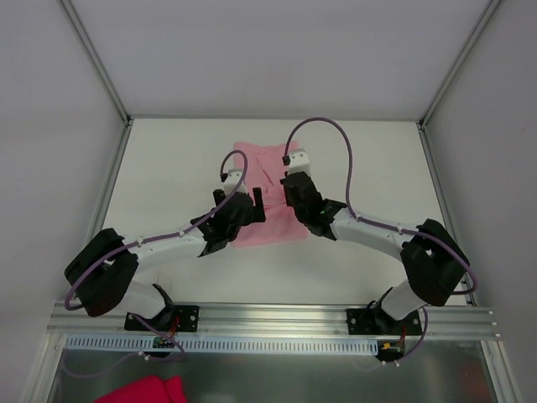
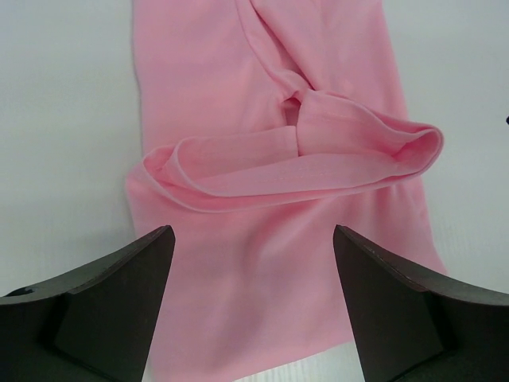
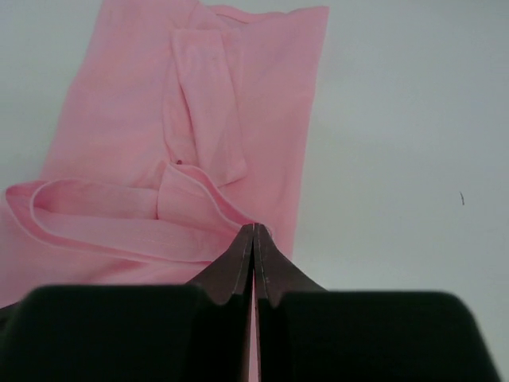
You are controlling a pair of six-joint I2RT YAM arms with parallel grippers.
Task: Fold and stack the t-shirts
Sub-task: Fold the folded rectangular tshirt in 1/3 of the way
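The pale pink t-shirt (image 1: 262, 164) lies partly folded in the middle of the white table. In the left wrist view the t-shirt (image 2: 223, 72) has a rolled-over fold across its middle. My left gripper (image 1: 258, 204) is open and empty; in its own view it (image 2: 253, 239) hovers over the shirt's near part. My right gripper (image 1: 289, 191) sits at the shirt's right edge. In its own view it (image 3: 254, 228) is shut, with pink fabric showing between the fingers, pinching the shirt (image 3: 119, 103) where a folded edge rises.
The white table (image 1: 176, 168) has walls at the back and sides with metal posts. An aluminium rail (image 1: 268, 319) runs along the near edge. A deep magenta cloth (image 1: 143, 390) lies below the rail at the bottom left.
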